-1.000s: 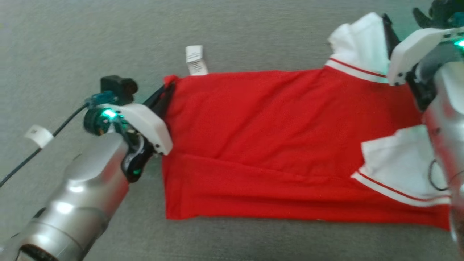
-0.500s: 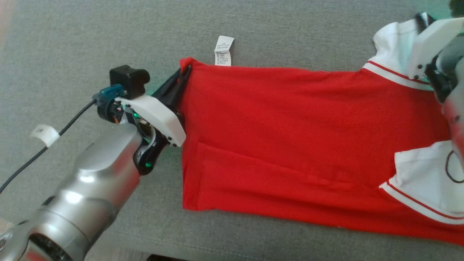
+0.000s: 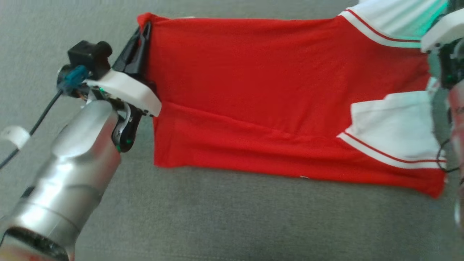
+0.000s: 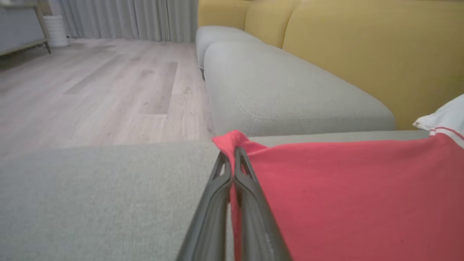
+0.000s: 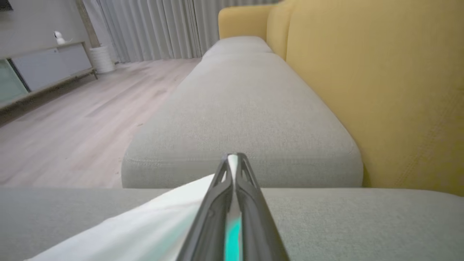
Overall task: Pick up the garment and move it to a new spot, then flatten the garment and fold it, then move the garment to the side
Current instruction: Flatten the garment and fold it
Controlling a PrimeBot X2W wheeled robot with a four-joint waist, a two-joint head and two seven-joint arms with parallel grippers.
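Observation:
The garment (image 3: 261, 83) is a red shirt with white, red-striped sleeves, stretched out across the grey sofa seat (image 3: 232, 217). My left gripper (image 3: 143, 27) is shut on the garment's far left hem corner; in the left wrist view its dark fingers (image 4: 233, 188) pinch a bunch of red cloth (image 4: 232, 139). At the right edge of the head view, the right arm's white housing (image 3: 440, 29) stands over a white sleeve (image 3: 395, 14). In the right wrist view my right gripper (image 5: 233, 159) is shut on that white sleeve (image 5: 145, 224).
A yellow backrest (image 5: 380, 79) rises behind the grey seat. A second grey cushion (image 4: 275, 90) lies beyond, with wooden floor (image 4: 90, 90) to the left, curtains (image 5: 145, 29) and a low cabinet (image 5: 43, 69) far off. A black cable (image 3: 32, 127) trails from my left wrist.
My right gripper has shut on the white sleeve. The head camera has shifted, and the garment's far edge now looks taut between both grippers. The white care label no longer shows.

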